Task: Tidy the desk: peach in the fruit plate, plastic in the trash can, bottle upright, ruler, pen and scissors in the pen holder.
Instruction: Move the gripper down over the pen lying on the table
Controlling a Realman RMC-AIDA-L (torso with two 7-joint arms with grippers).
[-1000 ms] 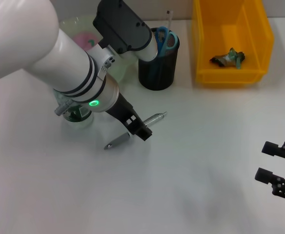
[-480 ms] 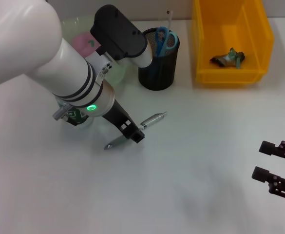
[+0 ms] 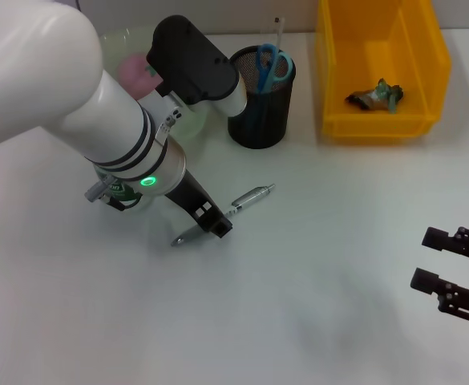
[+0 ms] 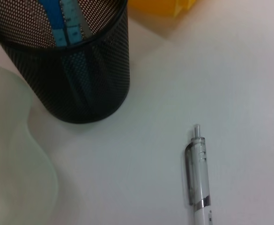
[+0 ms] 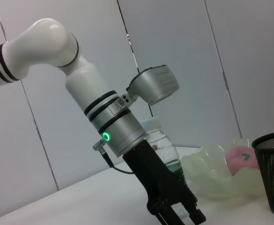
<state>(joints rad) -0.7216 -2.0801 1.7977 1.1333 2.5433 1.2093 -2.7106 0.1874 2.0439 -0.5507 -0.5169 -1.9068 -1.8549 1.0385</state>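
Left gripper (image 3: 216, 227): low over the white desk (image 3: 314, 265), directly above the middle of the pen; fingers block the head view of the contact, and they are apart, not closed on the barrel.

Items, left to right:
- Bottle (image 3: 123, 192): upright, clear with a green label, mostly hidden behind the left arm.
- Fruit plate (image 3: 188, 122): pale green, translucent; peach (image 3: 132, 69) inside.
- Pen (image 3: 250, 197): flat on the desk, diagonal, clip end toward the pen holder, the other end emerging behind the gripper.
- Pen holder (image 3: 260, 100): black mesh, already holding blue scissors (image 3: 272, 64) and a ruler (image 4: 65, 18).
- Trash can (image 3: 382, 68): yellow bin, crumpled plastic (image 3: 376, 94) inside.
- Right gripper (image 3: 452, 282): parked at the desk's near right, fingers spread, empty.

Status: the pen appears to be the only item outstanding.

Hazards: a slim round barrel lying flat may roll or skid away if the fingers close off-centre; a grip far from mid-barrel could let it tilt and catch the holder's rim; the arm's bulk passes close to the bottle and could topple it.
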